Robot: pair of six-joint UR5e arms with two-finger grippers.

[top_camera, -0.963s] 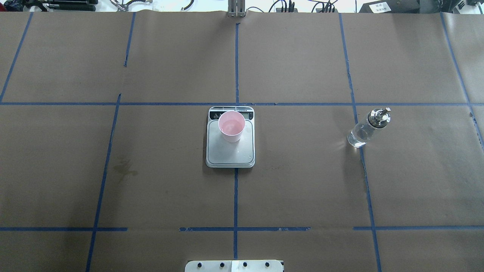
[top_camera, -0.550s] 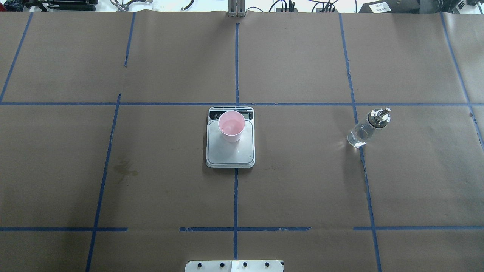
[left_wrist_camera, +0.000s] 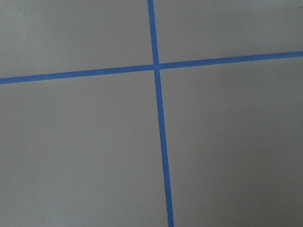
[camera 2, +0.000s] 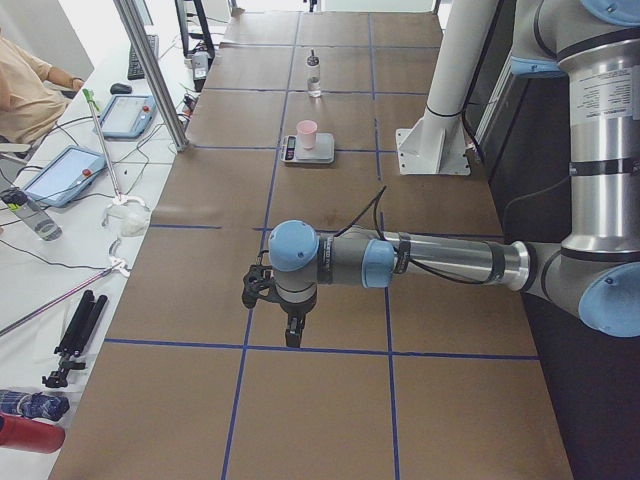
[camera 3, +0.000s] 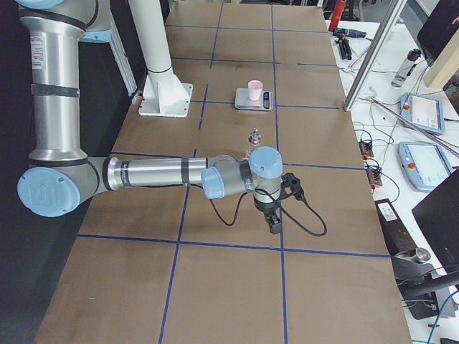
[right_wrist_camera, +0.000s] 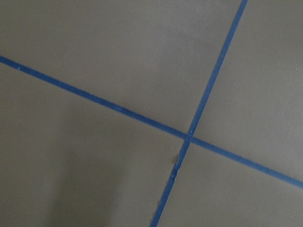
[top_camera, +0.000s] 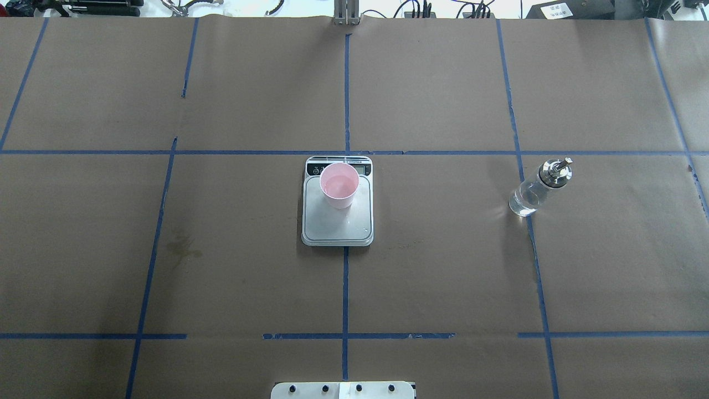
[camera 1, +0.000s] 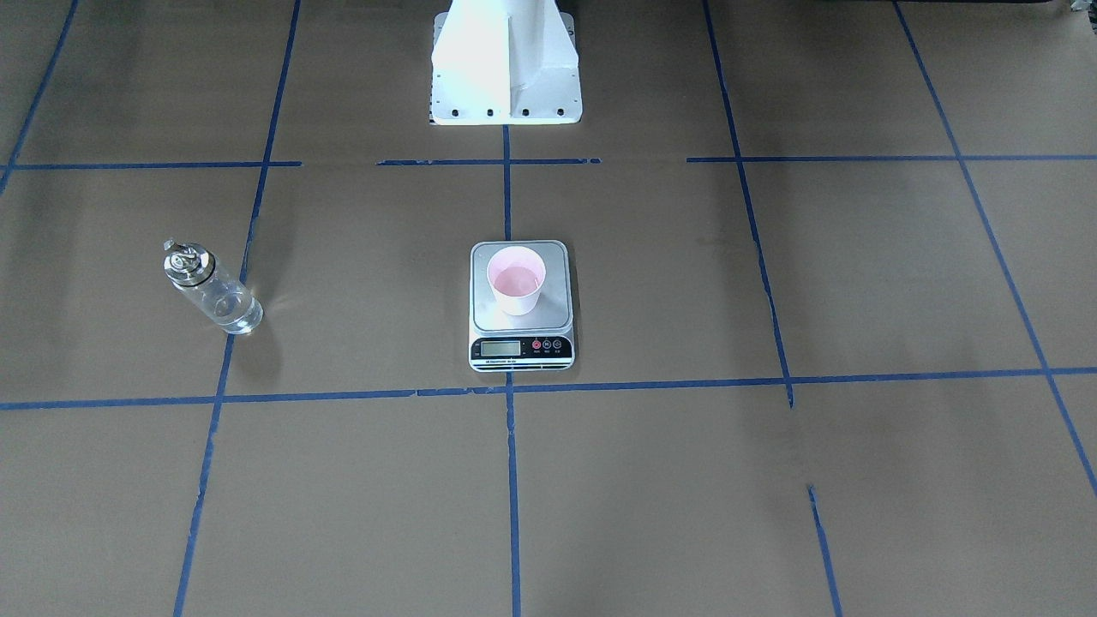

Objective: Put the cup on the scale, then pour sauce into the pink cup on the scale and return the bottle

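Observation:
The pale pink cup stands upright on the silver scale at the table's middle, toward its display end; both also show in the front view, cup and scale. The clear glass bottle with its metal pourer stands upright on the table to the right, apart from the scale, with clear sauce in it. My left gripper and right gripper hang over bare paper far from these things and show only in the side views. I cannot tell whether they are open or shut.
Brown paper with blue tape lines covers the table. My white base stands at the near edge. A dark stain marks the paper on the left. Tablets and cables lie on the operators' bench, where a person sits.

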